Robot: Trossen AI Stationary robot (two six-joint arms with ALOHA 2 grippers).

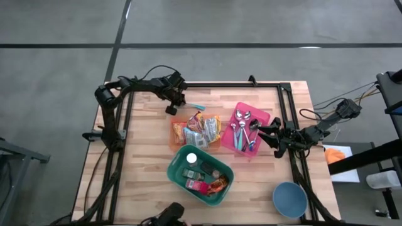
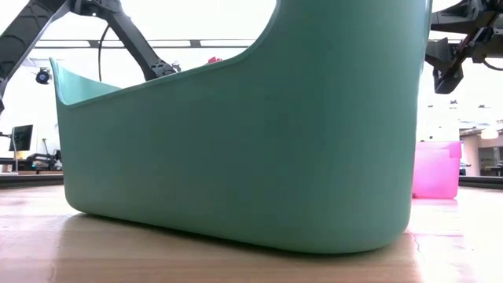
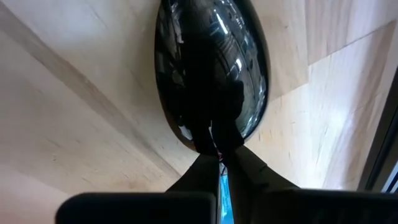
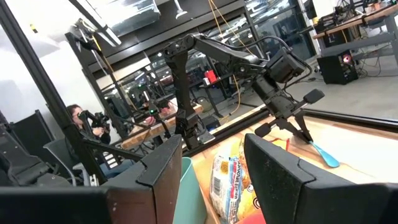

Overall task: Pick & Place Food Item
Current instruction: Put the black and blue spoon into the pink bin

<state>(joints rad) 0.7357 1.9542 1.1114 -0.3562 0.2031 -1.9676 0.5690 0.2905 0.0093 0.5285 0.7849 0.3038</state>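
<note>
Fingers of my left gripper (image 1: 169, 109) are clamped on a black spoon (image 3: 211, 68) at the far side of the wooden surface (image 1: 144, 157), near the snack packets (image 1: 196, 130). My right gripper (image 1: 264, 130) hangs over the pink tray (image 1: 264, 117), fingers apart and empty.

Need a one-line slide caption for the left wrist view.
Left end effector, shut on a shiny dark spoon with a blue handle, holds it just above the light wooden table.
</note>
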